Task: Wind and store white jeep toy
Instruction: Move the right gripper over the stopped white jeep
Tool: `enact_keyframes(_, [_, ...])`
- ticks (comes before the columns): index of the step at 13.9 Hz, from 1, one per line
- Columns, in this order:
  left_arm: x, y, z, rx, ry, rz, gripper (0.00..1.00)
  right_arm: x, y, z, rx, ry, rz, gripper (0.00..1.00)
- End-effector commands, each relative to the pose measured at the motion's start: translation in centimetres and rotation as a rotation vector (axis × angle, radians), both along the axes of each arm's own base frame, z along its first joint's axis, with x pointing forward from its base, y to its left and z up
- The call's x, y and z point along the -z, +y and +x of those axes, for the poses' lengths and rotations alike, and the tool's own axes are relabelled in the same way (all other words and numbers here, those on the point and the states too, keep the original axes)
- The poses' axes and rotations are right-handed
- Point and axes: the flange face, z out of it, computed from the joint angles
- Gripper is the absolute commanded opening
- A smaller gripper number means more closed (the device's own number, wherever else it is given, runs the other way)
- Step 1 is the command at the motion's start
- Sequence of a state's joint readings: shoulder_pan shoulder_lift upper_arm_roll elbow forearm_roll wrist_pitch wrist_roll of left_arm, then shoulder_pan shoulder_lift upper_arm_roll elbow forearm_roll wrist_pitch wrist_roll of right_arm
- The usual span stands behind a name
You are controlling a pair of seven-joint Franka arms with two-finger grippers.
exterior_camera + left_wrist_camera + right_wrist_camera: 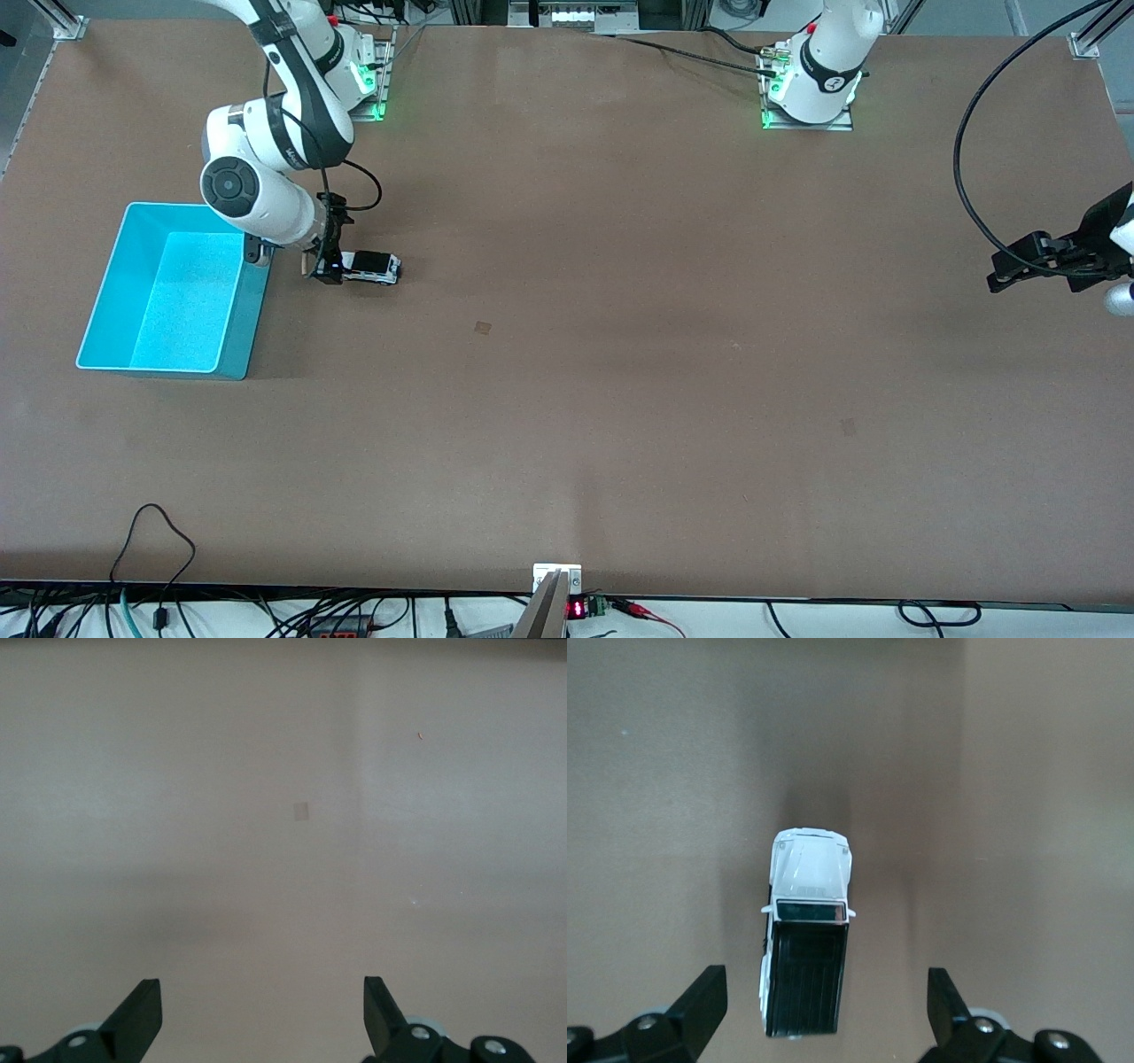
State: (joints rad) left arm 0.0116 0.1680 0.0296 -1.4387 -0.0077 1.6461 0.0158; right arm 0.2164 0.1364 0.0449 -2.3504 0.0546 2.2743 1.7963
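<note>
Front view: the white jeep toy (pixel 373 267) stands on the brown surface (pixel 620 354), beside the cyan bin (pixel 173 288), at 3 o'clock from the bin and apart from it. The right gripper (pixel 326 266) is low over the toy's bin-side end, its fingers partly masked by the arm. The right wrist view supplies what the front view hides: the right gripper (pixel 824 1010) is released, its fingers (pixel 700 1005) spread wide to either side of the toy's (pixel 804 939) black roof and touching nothing. The left gripper (pixel 1019 266) waits at the left arm's end of the surface; the left wrist view shows it (pixel 261 1019) equally released over bare surface (pixel 283 815).
</note>
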Motion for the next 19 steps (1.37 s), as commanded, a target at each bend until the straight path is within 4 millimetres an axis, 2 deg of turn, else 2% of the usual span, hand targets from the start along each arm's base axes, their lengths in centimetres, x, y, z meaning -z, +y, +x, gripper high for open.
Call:
enact_keyframes(1, [0.0,-0.1,0.0,-0.001,0.003,-0.018,1.0,0.9,1.0,-0.5,0.009,-0.01,0.007,1.0])
enact_keyframes(4, [0.5,0.1,-0.2,-0.006,0.028,-0.019,1.0,2.9,2.3,-1.6,-0.027,0.034,0.002,1.0])
enact_keyframes(19, [0.4,-0.1,-0.2,-0.004,0.022,-0.022,1.0,7.5,2.1,-1.4,-0.048,0.026,0.003,1.0])
